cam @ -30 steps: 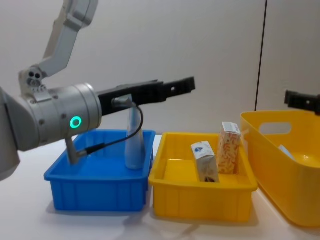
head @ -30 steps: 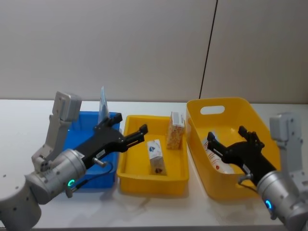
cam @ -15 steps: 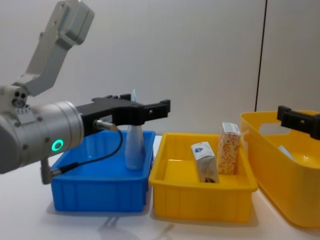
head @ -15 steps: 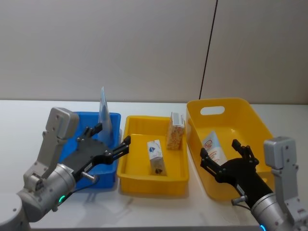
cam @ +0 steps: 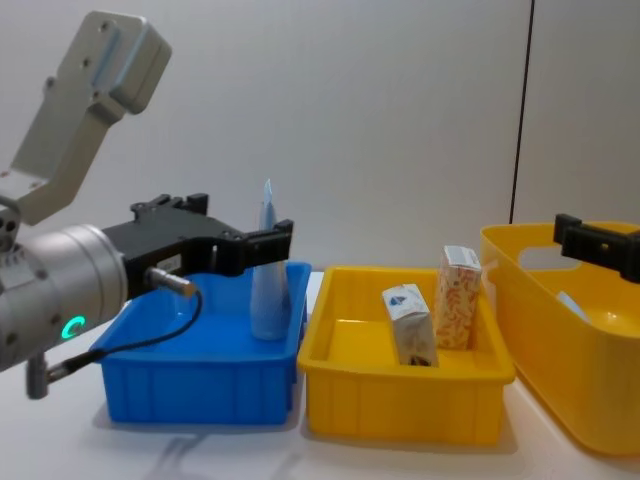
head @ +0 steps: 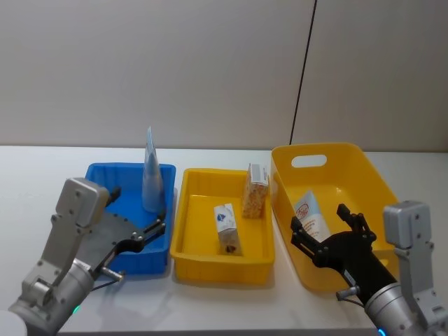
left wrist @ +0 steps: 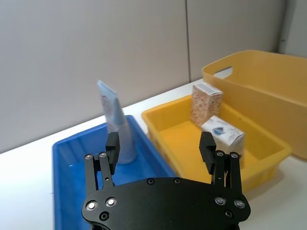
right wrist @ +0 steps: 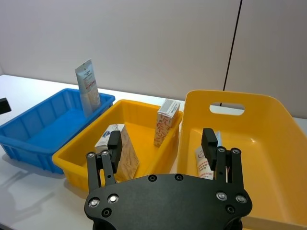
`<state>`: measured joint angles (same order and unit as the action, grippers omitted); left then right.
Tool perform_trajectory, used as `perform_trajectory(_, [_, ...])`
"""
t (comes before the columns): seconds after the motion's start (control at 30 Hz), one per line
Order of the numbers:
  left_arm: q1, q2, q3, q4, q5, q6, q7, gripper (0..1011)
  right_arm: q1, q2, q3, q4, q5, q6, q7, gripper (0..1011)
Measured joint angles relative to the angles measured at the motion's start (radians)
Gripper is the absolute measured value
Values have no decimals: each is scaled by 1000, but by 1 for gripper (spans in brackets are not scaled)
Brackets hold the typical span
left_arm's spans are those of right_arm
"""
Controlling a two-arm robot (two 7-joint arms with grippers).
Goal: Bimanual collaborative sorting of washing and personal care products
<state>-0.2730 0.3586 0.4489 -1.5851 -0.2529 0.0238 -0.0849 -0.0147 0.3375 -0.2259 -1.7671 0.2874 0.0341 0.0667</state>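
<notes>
Pale blue tube [head: 150, 175] stands upright, long axis vertical, in the far right corner of the blue bin [head: 105, 168], left of centre. Left hand [head: 138, 208], wide open and empty, is just below it in frame; nearer arm. Red-logo tube [head: 309, 208] leans in the yellow bin [head: 350, 148] at right; right hand [head: 319, 218], open and empty, is just below it.

The left hand [cam: 242, 222] hangs, jaws apart, over the blue bin [cam: 200, 385], where a pale blue tube [cam: 267, 275] stands upright. In the yellow tray [cam: 400, 405] to its right stand a white carton [cam: 408, 322] and an orange-speckled carton [cam: 458, 295].
</notes>
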Motion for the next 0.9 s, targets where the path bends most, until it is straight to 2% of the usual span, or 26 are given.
perform_trajectory(0.1, [20,13,3,-23,28,-5,40,1001,0,0,0,0,0,0,0,1002])
perform_trajectory(0.27, [32,21,5,-37,47,-9,66,1001,0,0,0,0,0,0,0,1002])
perform_trajectory(0.67, [36,23,6,-41,53,-10,74,1001,5,-2,-3,2,-2,5,7,1002])
perform_trajectory(0.9, [36,24,6,-41,53,-10,74,1001,29,-12,-22,16,-18,36,10,1002])
